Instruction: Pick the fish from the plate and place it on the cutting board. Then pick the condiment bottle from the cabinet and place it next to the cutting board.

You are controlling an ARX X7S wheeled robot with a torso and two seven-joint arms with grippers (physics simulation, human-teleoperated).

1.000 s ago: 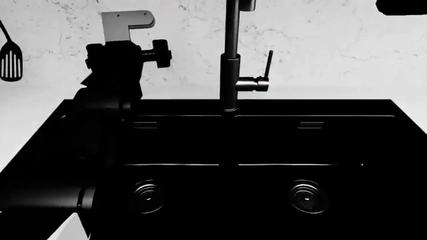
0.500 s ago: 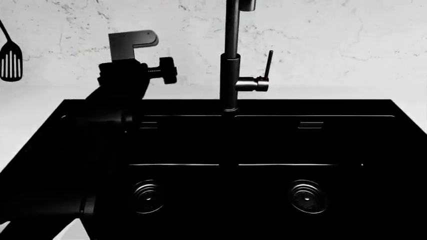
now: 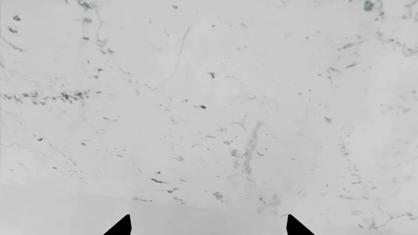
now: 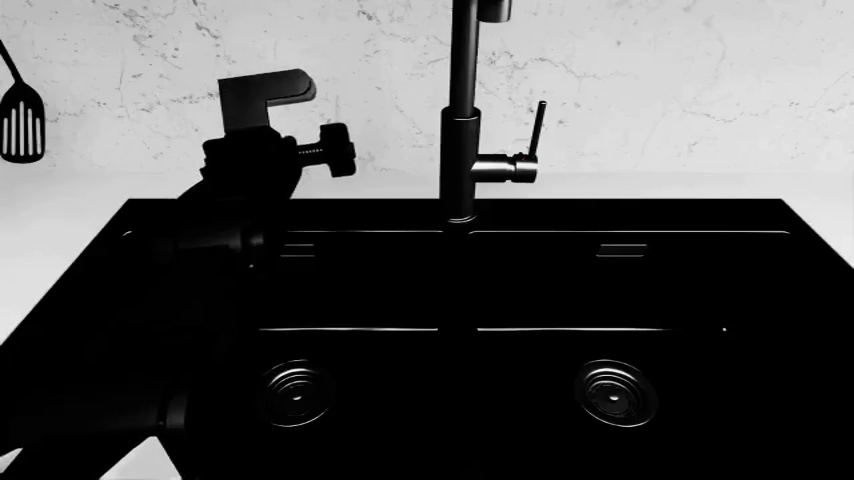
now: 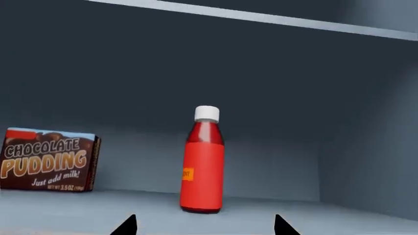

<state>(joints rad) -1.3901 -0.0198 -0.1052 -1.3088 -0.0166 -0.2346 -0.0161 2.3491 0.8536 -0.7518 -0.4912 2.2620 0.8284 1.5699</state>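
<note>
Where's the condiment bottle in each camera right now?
Head view: not in it, only the black sink and faucet.
Left wrist view: not in it, only marble wall.
Right wrist view: condiment bottle upright at centre on the cabinet shelf, apart from the pudding box.
Shared landmark: marble wall, in the head and left wrist views.

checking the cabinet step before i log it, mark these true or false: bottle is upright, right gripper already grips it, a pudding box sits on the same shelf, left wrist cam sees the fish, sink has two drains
1. The condiment bottle stands upright in the cabinet. True.
2. The right gripper already grips the bottle. False: its fingertips are apart, short of the bottle.
3. A chocolate pudding box sits on the same shelf. True.
4. The left wrist view shows the fish. False: only the marble surface shows beyond the left gripper.
5. The sink has two drains. True.
</note>
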